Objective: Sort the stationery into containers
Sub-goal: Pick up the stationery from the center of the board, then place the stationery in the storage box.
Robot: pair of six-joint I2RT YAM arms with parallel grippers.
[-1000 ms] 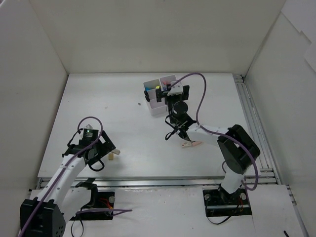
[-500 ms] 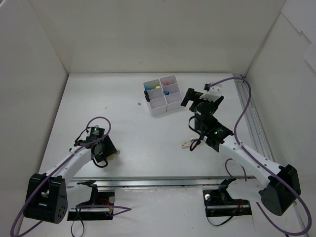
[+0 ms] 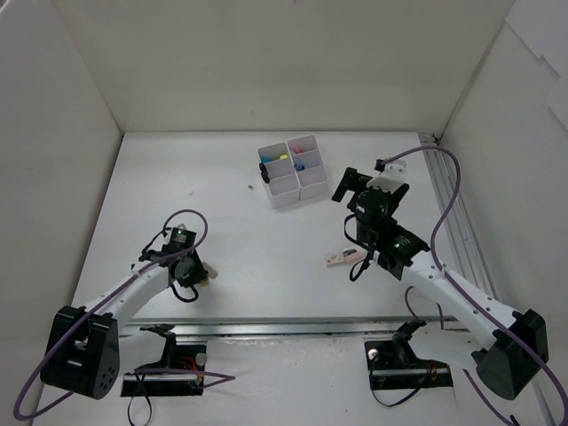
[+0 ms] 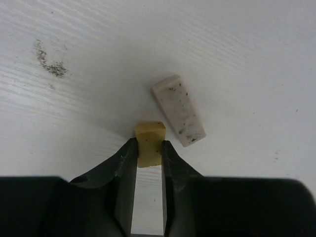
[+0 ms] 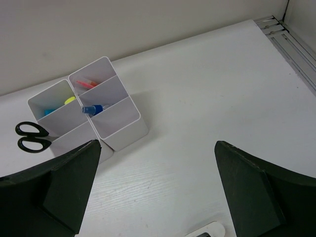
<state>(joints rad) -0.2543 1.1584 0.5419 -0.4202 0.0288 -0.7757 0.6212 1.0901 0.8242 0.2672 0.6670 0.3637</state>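
A beige eraser (image 4: 149, 143) lies on the table between the fingers of my left gripper (image 4: 149, 148), which is shut on it, both pads against its sides. A speckled white eraser (image 4: 177, 109) lies just beyond, apart from it. In the top view the left gripper (image 3: 199, 276) is low at the near left. My right gripper (image 3: 366, 188) (image 5: 157, 148) hangs wide open and holds nothing, facing the white containers (image 3: 286, 197) (image 5: 123, 136). These hold red pens (image 5: 85, 83), a blue-capped bottle (image 5: 94, 109) and black scissors (image 5: 29, 137). A pink-and-white utility knife lies below the right gripper.
White walls enclose the table on three sides. A metal rail (image 3: 448, 213) runs along the right edge and another (image 3: 284, 328) along the near edge. A dirt smear (image 4: 49, 64) marks the table left of the erasers.
My left gripper has lowered and closed onto the beige eraser. My right arm has swung away from the containers, rightward and nearer, with its jaws still wide.
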